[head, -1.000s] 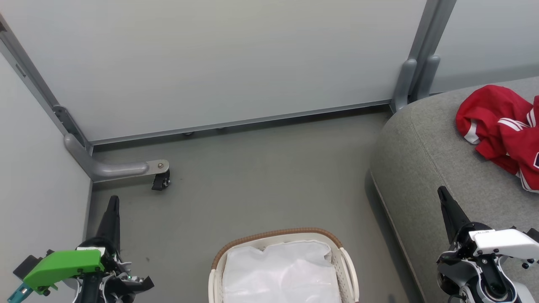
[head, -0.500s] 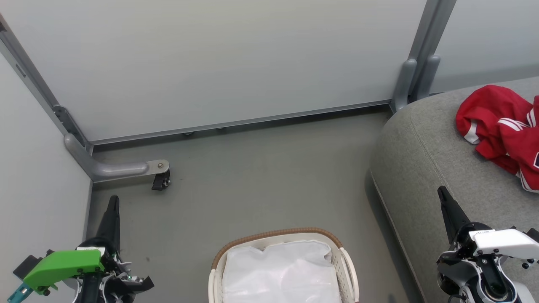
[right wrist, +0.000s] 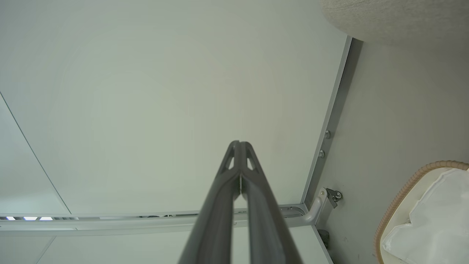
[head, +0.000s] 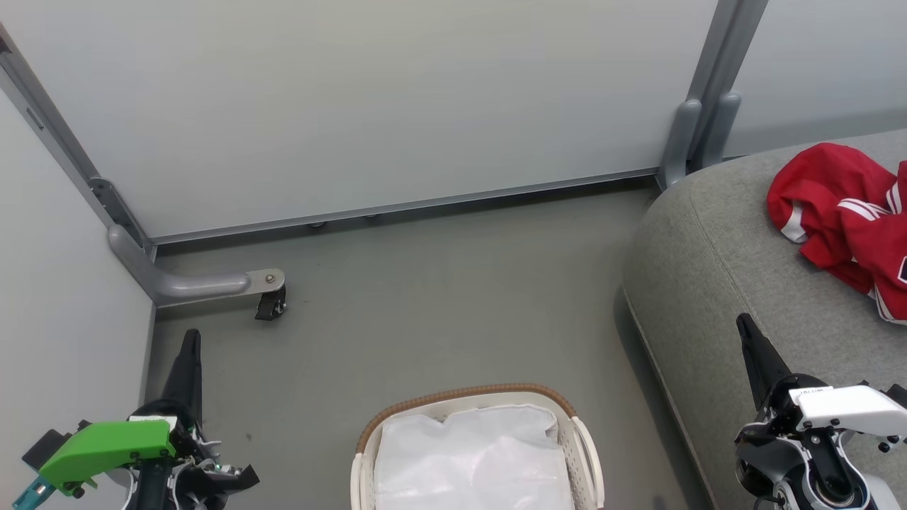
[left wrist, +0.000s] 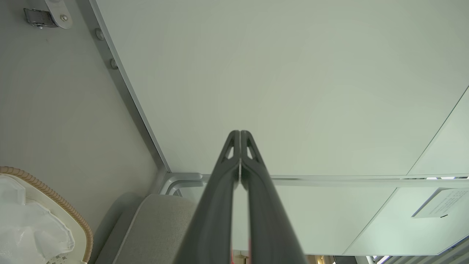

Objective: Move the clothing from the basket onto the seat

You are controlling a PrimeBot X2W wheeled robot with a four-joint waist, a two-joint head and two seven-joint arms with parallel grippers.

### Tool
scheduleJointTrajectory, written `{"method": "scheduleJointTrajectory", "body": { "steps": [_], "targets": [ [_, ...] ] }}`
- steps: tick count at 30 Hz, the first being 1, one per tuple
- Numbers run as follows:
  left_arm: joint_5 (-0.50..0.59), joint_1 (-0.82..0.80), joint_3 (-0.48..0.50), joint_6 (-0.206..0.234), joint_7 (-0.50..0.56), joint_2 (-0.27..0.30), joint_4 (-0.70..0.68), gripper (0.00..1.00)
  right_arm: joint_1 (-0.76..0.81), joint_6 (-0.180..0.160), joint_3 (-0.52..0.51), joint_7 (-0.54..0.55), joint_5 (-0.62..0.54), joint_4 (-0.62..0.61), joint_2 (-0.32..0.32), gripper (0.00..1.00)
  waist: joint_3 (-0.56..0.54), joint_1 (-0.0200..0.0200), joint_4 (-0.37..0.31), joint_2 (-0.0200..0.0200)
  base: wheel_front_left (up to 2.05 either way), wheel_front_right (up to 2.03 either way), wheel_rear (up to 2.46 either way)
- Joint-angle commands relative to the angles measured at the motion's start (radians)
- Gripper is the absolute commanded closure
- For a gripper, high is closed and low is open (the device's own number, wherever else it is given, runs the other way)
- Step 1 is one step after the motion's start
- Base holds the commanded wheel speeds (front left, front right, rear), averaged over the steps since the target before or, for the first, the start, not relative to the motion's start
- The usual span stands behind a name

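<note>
Scene unchanged; red white-trimmed fabric clothing (head: 843,212) on grey upholstered seat (head: 708,269); cream perforated basket (head: 468,391) emptied; left gripper (head: 190,338), right gripper (head: 744,324) pressed together; task likely complete.

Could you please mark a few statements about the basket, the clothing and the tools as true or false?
1. The red clothing lies on the grey seat. True.
2. The basket has a red garment in it. False: a white liner is what shows inside it.
3. The left tool and the right tool are both shut, holding nothing. True.
4. The basket stands on the seat. False: it stands on the floor beside the seat.
</note>
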Motion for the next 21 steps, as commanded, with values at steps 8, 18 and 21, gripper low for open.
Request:
{"method": "scheduleJointTrajectory", "body": {
  "steps": [8, 18, 21],
  "targets": [
    [-0.003, -0.012, 0.002, -0.003, 0.003, 0.006, -0.001, 1.0, 0.008, 0.0, -0.002, 0.003, 0.003, -0.004, -0.006, 1.0, 0.0, 0.0, 0.0, -0.0001, 0.0, 0.0, 0.0],
    [-0.003, -0.012, 0.002, -0.003, 0.003, 0.006, -0.001, 1.0, 0.008, 0.0, -0.002, 0.003, 0.003, -0.004, -0.006, 1.0, 0.0, 0.0, 0.0, -0.0001, 0.0, 0.0, 0.0],
    [-0.003, -0.012, 0.002, -0.003, 0.003, 0.006, -0.001, 1.0, 0.008, 0.0, -0.002, 0.003, 0.003, -0.004, -0.006, 1.0, 0.0, 0.0, 0.0, -0.0001, 0.0, 0.0, 0.0]
  ]
}}
